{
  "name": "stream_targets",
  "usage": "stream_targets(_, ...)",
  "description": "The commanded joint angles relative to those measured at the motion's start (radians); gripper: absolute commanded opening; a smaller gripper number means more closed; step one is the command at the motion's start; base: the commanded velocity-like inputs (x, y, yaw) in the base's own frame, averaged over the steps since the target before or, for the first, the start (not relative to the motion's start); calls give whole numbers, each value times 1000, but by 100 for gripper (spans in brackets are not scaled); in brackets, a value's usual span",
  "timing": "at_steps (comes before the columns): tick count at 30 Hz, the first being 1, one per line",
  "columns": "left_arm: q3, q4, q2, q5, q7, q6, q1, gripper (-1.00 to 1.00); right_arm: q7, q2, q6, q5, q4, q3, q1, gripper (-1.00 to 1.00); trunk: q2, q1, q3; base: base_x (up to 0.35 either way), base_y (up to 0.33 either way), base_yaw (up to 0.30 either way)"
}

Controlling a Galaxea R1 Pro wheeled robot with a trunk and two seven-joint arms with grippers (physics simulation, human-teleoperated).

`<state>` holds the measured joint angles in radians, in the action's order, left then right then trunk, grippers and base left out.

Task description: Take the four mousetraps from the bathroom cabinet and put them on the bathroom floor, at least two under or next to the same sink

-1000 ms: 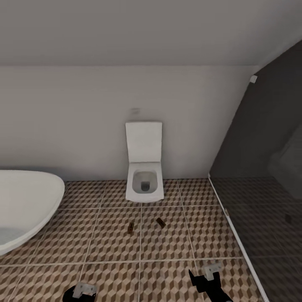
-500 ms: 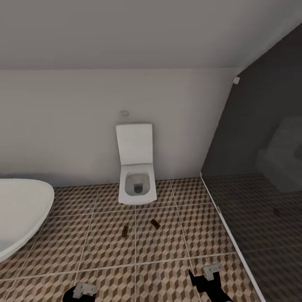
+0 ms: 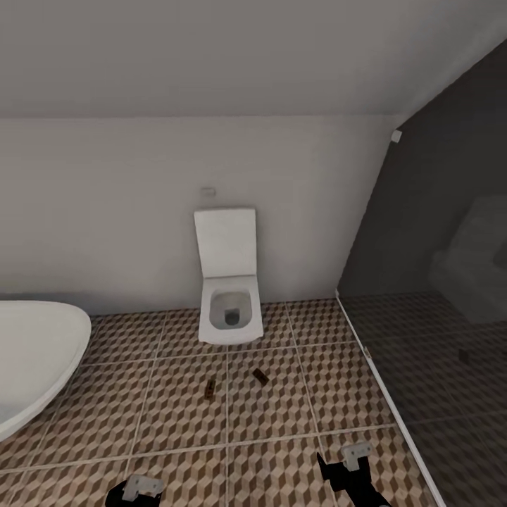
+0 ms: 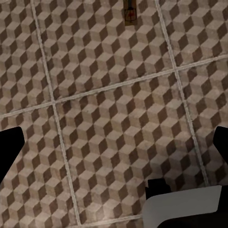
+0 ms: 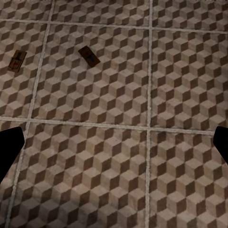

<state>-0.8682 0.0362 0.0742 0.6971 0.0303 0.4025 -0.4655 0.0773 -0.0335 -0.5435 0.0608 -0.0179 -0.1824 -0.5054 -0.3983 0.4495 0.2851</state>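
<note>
Two mousetraps lie flat on the cube-patterned bathroom floor (image 3: 176, 422) in front of the toilet, one (image 3: 210, 388) just left of a grout line and the other (image 3: 261, 375) just right of it. My right wrist view shows both traps (image 5: 17, 60) (image 5: 89, 56) some way ahead of the fingers. The left wrist view catches one trap (image 4: 129, 12) at the frame's edge. My left gripper (image 3: 141, 487) and right gripper (image 3: 348, 466) hang low over the tiles, both open and holding nothing. The cabinet and the sink are out of view.
A white toilet (image 3: 229, 282) stands against the back wall. The rim of a white oval bathtub (image 3: 35, 359) curves in at the left. A dark glass shower partition (image 3: 436, 317) with a pale floor rail closes off the right side.
The camera turned slightly a second ago, shifting the whole picture leftward, then held still. The traps and both grippers have not moved.
</note>
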Motion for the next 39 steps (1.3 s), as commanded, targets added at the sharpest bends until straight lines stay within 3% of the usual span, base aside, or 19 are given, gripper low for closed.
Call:
stream_targets(1,-8,2,-1,1,3,4,-1,100,6,0,-3,7,1,-3,-1,100,-2,1,0,0,0,0)
stream_targets(39,-8,3,-3,1,3,4,1,100,6,1,-3,7,1,-3,-1,100,-2,1,-58,0,0,0)
